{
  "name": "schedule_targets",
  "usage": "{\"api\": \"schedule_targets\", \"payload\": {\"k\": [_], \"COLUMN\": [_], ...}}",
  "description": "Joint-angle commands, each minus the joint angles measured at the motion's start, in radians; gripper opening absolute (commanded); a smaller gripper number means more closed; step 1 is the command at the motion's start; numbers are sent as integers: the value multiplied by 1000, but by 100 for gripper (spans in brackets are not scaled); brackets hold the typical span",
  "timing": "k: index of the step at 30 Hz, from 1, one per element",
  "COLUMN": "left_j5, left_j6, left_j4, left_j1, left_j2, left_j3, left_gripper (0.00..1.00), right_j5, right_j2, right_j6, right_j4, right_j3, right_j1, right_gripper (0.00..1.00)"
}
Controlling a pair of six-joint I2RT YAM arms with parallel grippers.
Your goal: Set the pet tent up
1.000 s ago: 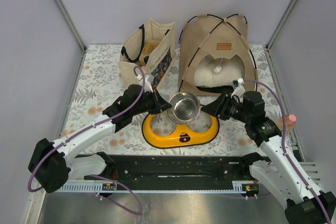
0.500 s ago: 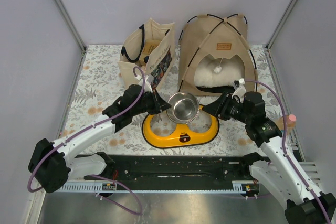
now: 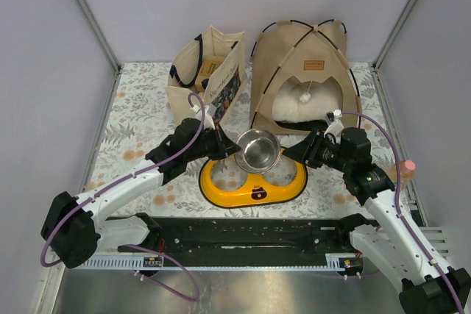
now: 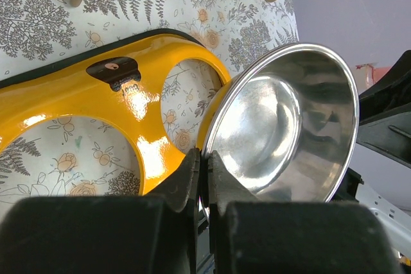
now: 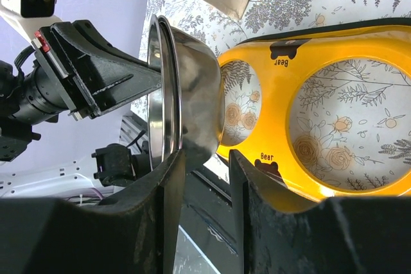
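Top external: 1 pet tent (image 3: pixel 294 64), 1 bowl (image 3: pixel 257 150), 1 2-hole stand (image 3: pixel 255 189); L fingers (image 4: pixel 183 184) pinch bowl rim, R fingers (image 5: pixel 154 213) spread.

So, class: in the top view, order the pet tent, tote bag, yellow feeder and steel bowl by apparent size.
1. pet tent
2 and 3. tote bag and yellow feeder look alike, so I won't rank them
4. steel bowl

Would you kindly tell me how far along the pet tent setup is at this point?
Done: the pet tent stands upright on its poles with the cream pillow inside, and the yellow bowl stand lies in front. In hand: the left gripper pinches the rim of the steel bowl, tilted above the stand; the right gripper is open beside it. Left: seating the bowl; both holes are empty.
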Motion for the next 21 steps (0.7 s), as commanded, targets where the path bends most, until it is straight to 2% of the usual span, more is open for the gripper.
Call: {"api": "schedule_targets", "payload": {"k": [1, 21], "left_j5": [30, 63], "left_j6": [-14, -39], "left_j4": [90, 148], "left_j1": [0, -5], "left_j2": [9, 29], "left_j3": [8, -8], "left_gripper": [0, 0], "right_j5": [-27, -30], "right_j2": [3, 37], "right_j6": [9, 9], "right_j4": [50, 87], "right_j3": [5, -21], "right_j1": [14, 16], "right_gripper": [41, 37]}}
